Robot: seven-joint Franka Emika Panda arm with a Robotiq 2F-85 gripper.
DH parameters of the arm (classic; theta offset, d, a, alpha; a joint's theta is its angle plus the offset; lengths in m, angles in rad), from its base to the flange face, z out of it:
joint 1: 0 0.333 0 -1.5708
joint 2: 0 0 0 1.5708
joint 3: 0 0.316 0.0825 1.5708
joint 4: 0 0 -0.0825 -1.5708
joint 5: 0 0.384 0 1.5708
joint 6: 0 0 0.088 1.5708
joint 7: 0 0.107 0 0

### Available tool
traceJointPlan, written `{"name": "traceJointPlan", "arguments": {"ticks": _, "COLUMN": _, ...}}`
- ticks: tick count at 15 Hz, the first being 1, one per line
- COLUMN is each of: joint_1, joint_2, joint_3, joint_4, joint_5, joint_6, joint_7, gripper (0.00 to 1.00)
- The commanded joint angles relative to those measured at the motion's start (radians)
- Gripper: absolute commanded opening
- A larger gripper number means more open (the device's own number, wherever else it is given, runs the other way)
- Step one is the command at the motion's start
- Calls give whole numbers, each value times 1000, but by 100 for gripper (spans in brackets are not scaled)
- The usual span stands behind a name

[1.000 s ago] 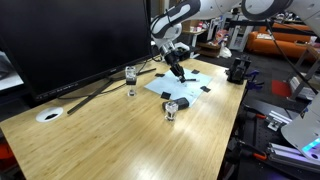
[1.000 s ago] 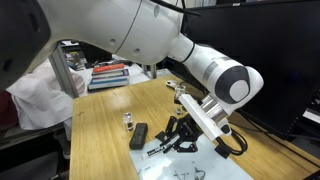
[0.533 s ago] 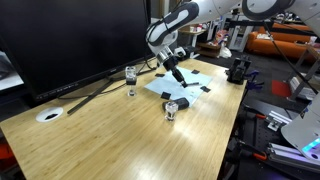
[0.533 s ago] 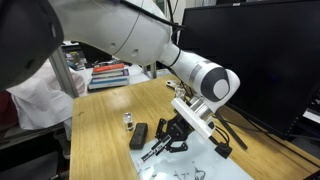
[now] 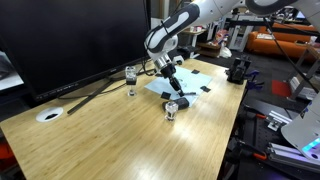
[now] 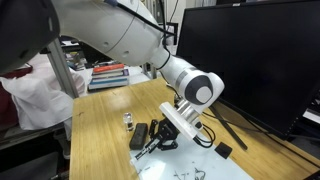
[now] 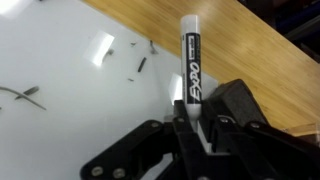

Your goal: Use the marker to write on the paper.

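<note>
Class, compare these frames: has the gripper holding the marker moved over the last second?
Yes. The gripper, shut on the marker, has shifted leftward in an exterior view, closing on the black block beside a small jar.

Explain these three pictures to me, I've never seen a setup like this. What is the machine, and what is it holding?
It is a single robot arm with a two-fingered gripper at its end. Two pictures come from cameras standing around the wooden table; the third looks out from the arm's wrist. The gripper is shut on a white marker, held over a white sheet of paper that bears a few faint marks. Also on the table are two small clear jars and a white disc, with a large dark monitor behind.
</note>
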State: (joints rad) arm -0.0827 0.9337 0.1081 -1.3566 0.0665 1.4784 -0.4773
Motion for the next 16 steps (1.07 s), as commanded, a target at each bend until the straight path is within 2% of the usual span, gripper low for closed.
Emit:
{"name": "traceJointPlan", "arguments": {"ticks": 1, "joint_1": -10, "joint_2": -131, "joint_3": 9, "joint_4": -238, "joint_5": 31, "joint_6": 164, "joint_7": 15, "gripper": 5}}
{"name": "traceJointPlan", "arguments": {"ticks": 6, "joint_1": 4, "joint_2": -248, "joint_3": 17, "joint_4": -485, "joint_5": 71, "joint_6": 345, "joint_7": 40, "gripper": 5}}
{"name": "traceJointPlan", "arguments": {"ticks": 7, "joint_1": 3, "joint_2": -271, "joint_3": 17, "joint_4": -528, "joint_5": 89, "joint_6": 385, "joint_7": 53, "gripper": 44}}
{"name": "traceJointPlan", "arguments": {"ticks": 8, "joint_1": 3, "joint_2": -294, "joint_3": 15, "joint_4": -567, "joint_5": 102, "joint_6": 428, "joint_7": 64, "gripper": 45}}
{"name": "traceJointPlan", "arguments": {"ticks": 11, "joint_1": 4, "joint_2": -372, "joint_3": 9, "joint_4": -673, "joint_5": 141, "joint_6": 552, "joint_7": 80, "gripper": 64}}
{"name": "traceJointPlan", "arguments": {"ticks": 12, "joint_1": 6, "joint_2": -330, "joint_3": 13, "joint_4": -568, "joint_5": 129, "joint_6": 403, "joint_7": 74, "gripper": 45}}
{"name": "traceJointPlan", "arguments": {"ticks": 14, "joint_1": 6, "joint_2": -369, "joint_3": 14, "joint_4": -625, "joint_5": 146, "joint_6": 457, "joint_7": 75, "gripper": 59}}
{"name": "traceJointPlan", "arguments": {"ticks": 16, "joint_1": 6, "joint_2": -378, "joint_3": 14, "joint_4": -640, "joint_5": 148, "joint_6": 473, "joint_7": 76, "gripper": 64}}
